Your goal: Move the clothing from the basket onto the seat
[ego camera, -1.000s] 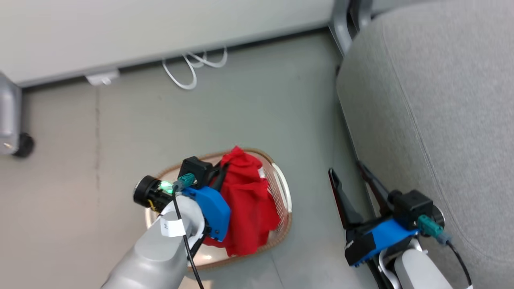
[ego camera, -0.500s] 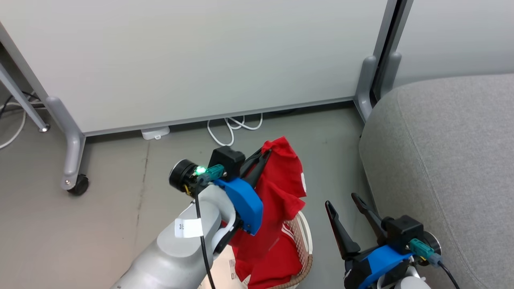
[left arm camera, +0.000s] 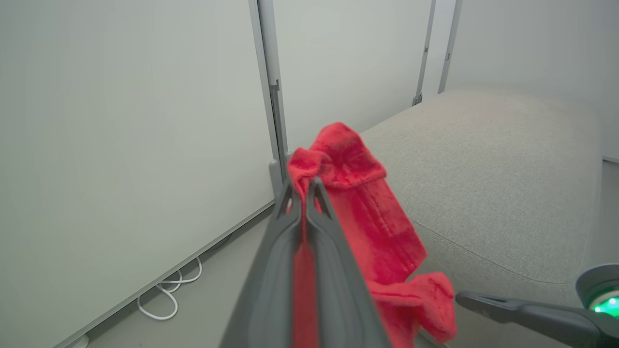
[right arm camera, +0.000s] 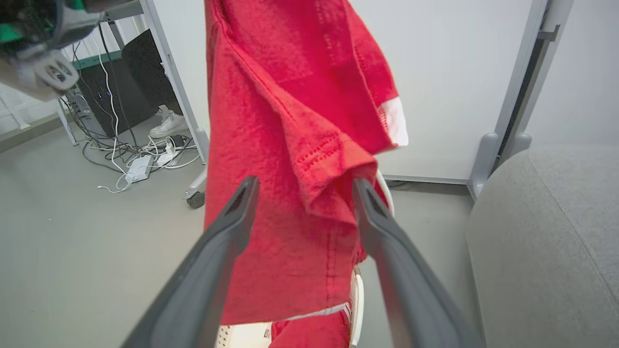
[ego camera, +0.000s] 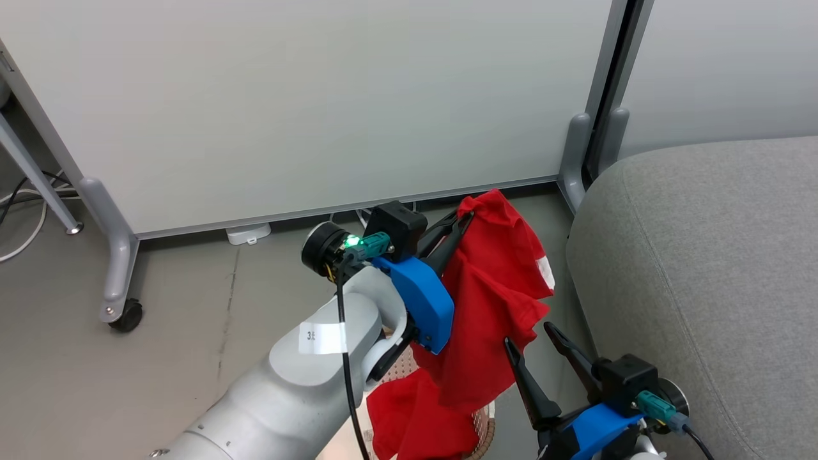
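Head view: left claw (ego camera: 465,217) pinches clothing (ego camera: 492,287) by its top edge so it hangs below, over the basket (ego camera: 487,434), seat (ego camera: 703,255) off to its right | left wrist view: claw pressed together on the fabric, seat ahead | right wrist view: right claw (right arm camera: 304,186) spread, clothing dangling before it, probably ready to steady.
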